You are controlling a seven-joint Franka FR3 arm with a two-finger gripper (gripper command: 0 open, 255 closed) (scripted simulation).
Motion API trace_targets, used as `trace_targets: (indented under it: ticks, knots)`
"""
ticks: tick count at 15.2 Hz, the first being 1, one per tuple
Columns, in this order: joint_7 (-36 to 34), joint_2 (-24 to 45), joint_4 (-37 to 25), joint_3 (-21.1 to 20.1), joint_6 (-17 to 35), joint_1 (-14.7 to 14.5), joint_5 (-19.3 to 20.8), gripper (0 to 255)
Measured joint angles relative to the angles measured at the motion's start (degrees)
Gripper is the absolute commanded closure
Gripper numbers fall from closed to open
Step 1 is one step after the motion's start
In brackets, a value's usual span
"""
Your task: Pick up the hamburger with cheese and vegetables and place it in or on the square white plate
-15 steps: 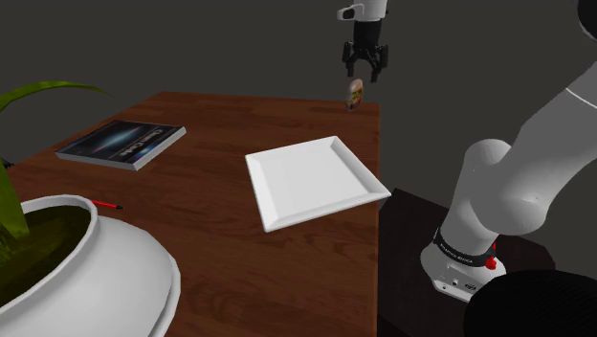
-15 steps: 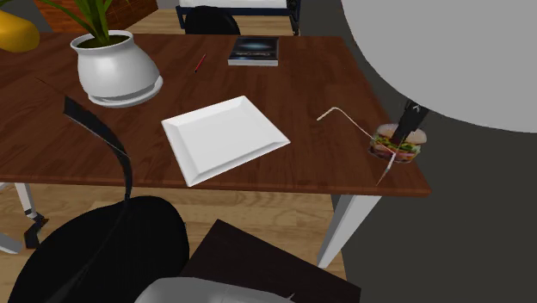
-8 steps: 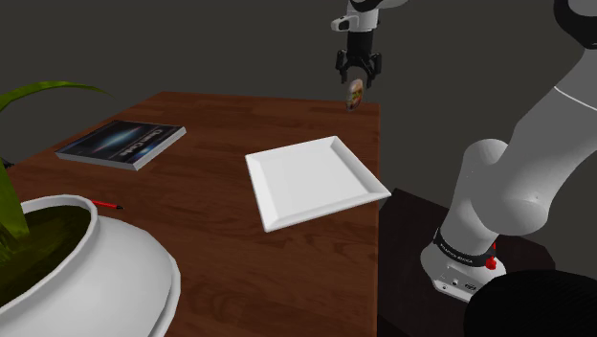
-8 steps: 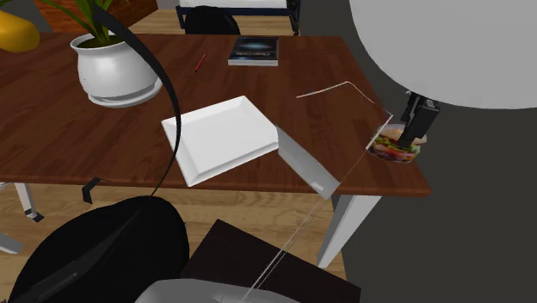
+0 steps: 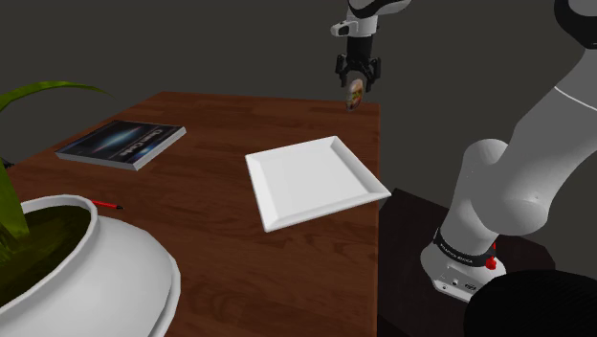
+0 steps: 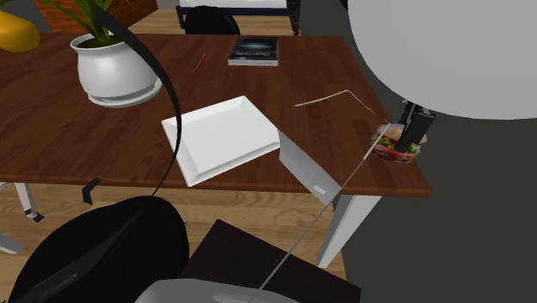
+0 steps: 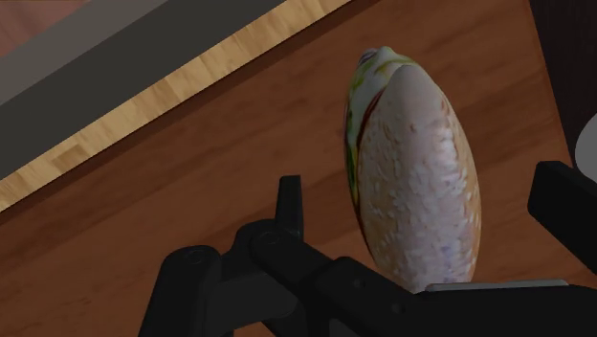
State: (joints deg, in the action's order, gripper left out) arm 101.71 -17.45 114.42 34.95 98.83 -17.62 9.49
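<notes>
Shoulder view first: where's the hamburger?
— I see it on the tabletop at the far corner, about 1 o'clock from the square white plate and well apart from it. My gripper hangs right over it.

And on the second exterior view?
— There it sits at 3 o'clock from the plate, close to the tabletop's edge, with my gripper coming down on it from above.

Are the fingers on it?
— Not from what the wrist view gives me. They stand apart, one on each side of the pale bun, with bare wood showing between each finger and the hamburger. Released, nothing grasped.
</notes>
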Motion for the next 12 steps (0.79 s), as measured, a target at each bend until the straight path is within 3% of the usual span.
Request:
trace_targets:
  ticks: [1,2,12]
  knots:
    - [0.00,0.00,0.00,0.00,0.00,0.00,0.00,0]
    - [0.00,0.00,0.00,0.00,0.00,0.00,0.00,255]
    - [0.00,-0.02,-0.01,0.01,0.01,0.01,0.01,255]
